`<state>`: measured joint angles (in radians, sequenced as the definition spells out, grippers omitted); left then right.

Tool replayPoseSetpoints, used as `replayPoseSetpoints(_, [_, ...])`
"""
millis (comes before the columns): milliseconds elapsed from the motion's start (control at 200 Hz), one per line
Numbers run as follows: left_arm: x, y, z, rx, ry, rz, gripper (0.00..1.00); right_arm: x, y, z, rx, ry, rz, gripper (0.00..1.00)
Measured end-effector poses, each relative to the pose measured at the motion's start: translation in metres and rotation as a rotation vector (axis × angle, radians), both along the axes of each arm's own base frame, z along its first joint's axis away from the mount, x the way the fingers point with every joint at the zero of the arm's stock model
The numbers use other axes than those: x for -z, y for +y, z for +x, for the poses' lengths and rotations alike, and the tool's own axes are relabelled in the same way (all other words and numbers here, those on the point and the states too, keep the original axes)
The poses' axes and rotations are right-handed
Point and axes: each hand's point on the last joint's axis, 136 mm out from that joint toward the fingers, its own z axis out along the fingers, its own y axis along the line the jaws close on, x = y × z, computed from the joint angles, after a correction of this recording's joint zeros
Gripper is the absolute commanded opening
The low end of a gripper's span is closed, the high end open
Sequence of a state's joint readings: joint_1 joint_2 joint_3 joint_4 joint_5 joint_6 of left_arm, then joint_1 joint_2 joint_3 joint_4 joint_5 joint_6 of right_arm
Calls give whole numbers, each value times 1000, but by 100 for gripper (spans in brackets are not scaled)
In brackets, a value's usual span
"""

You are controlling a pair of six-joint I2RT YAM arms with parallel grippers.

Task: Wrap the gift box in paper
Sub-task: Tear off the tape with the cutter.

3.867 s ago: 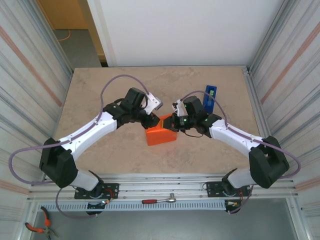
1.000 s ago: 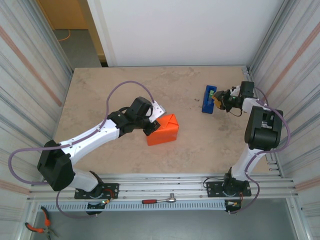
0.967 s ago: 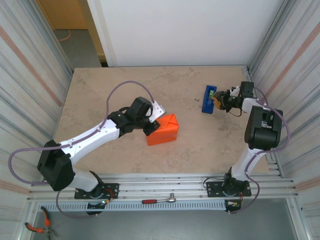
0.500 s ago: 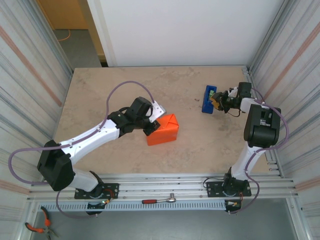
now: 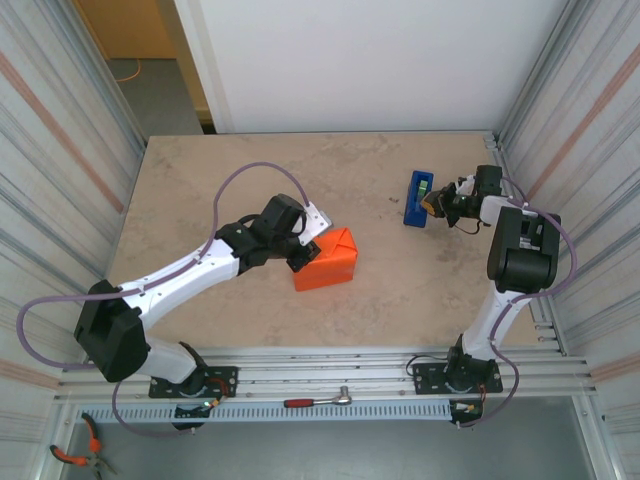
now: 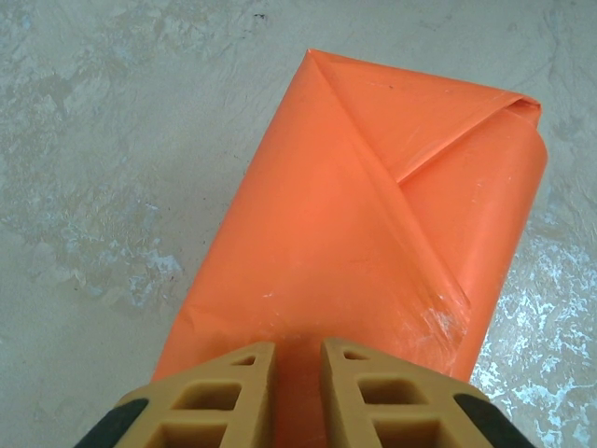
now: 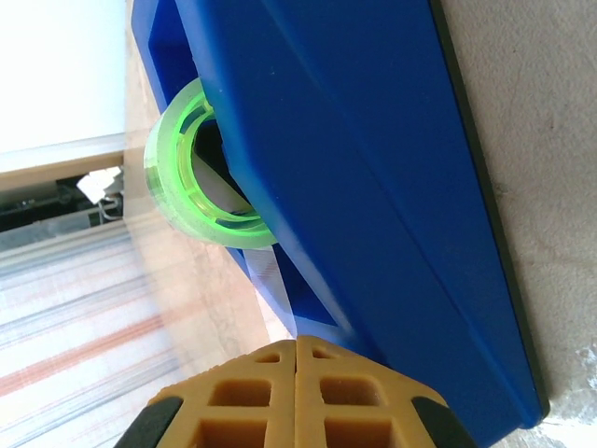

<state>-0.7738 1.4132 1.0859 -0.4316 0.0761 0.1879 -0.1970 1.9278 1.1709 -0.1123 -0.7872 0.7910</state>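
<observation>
The gift box [image 5: 330,262] sits mid-table, covered by the orange paper [image 6: 373,215], whose folded flaps meet in a triangular seam on top. My left gripper [image 5: 305,250] is at the parcel's left end. In the left wrist view its tips [image 6: 297,347] stand a narrow gap apart with the paper between them. My right gripper [image 5: 433,204] is at the blue tape dispenser [image 5: 416,190] at the far right. In the right wrist view its tips [image 7: 297,343] are pressed together on a clear tape strip [image 7: 270,280] running from the green roll [image 7: 201,173].
The beige marbled table [image 5: 200,180] is bounded by corrugated walls left and right and a white wall behind. A ratchet tool [image 5: 318,401] lies on the front rail, and pliers [image 5: 75,455] lie at the bottom left.
The right arm left the parcel and swung out to the dispenser. Over the last second its jaws closed on the tape. The left gripper and the parcel have stayed put.
</observation>
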Motion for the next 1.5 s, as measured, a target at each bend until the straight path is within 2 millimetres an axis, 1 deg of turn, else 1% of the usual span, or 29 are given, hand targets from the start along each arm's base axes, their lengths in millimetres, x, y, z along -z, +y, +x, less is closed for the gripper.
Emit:
replayPoseSetpoints(366, [0, 0, 0, 0, 0, 0, 20, -6, -1, -1, 21, -20, 66, 0])
replayPoseSetpoints(551, [0, 0, 0, 1, 0, 0, 20, -18, 0, -5, 49, -47, 87, 0])
replayPoseSetpoints(737, [0, 0, 0, 1, 0, 0, 19, -24, 2, -10, 64, -54, 107, 0])
replayPoseSetpoints(932, [0, -1, -1, 4, 0, 1, 19, -52, 1, -9, 68, -129, 102, 0])
replayPoseSetpoints(1032, [0, -1, -1, 4, -1, 2, 19, -59, 2, -11, 71, -144, 104, 0])
replayPoseSetpoints(1117, [0, -1, -1, 4, -1, 3, 18, -57, 3, -15, 74, -134, 108, 0])
replayPoseSetpoints(1338, [0, -1, -2, 4, -2, 3, 18, -35, 10, -32, 75, -81, 112, 0])
replayPoseSetpoints(1498, [0, -1, -2, 4, -2, 3, 18, -26, 14, -42, 74, -66, 113, 0])
